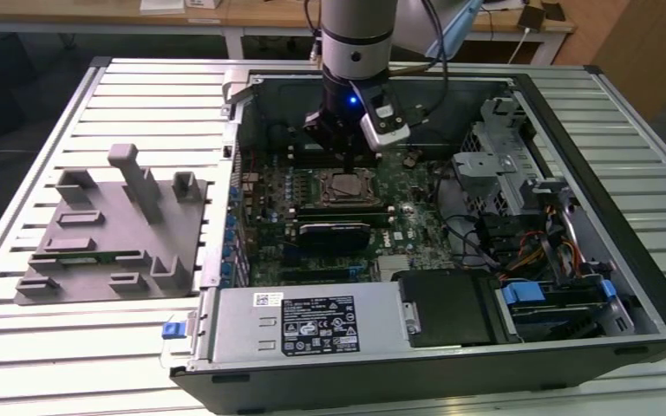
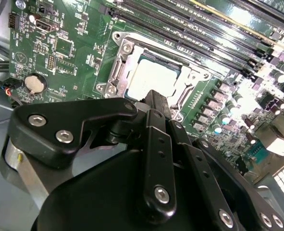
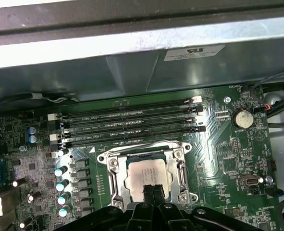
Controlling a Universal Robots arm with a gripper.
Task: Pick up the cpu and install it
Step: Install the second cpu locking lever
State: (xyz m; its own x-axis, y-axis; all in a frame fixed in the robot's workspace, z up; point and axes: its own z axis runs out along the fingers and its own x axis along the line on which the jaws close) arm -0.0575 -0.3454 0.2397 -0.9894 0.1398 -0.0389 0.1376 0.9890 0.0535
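Observation:
The cpu (image 1: 349, 184), a small square chip with a silver-white top, lies flat in the metal-framed socket (image 3: 110, 161) on the green motherboard inside the open computer case. It also appears in both wrist views (image 2: 149, 77) (image 3: 146, 171). My gripper (image 1: 350, 165) hangs straight down over it from the arm. Its two black fingers are pressed together, with their tips (image 3: 154, 190) (image 2: 154, 96) over the chip's near edge. Nothing is held between them. I cannot tell whether the tips touch the chip.
Long memory slots (image 3: 132, 122) run beside the socket, and a coin battery (image 3: 241, 118) sits nearby. A grey holder (image 1: 107, 230) with upright posts lies on the slatted table at the exterior view's left. The power supply (image 1: 310, 325) and drive cage (image 1: 506, 165) crowd the case.

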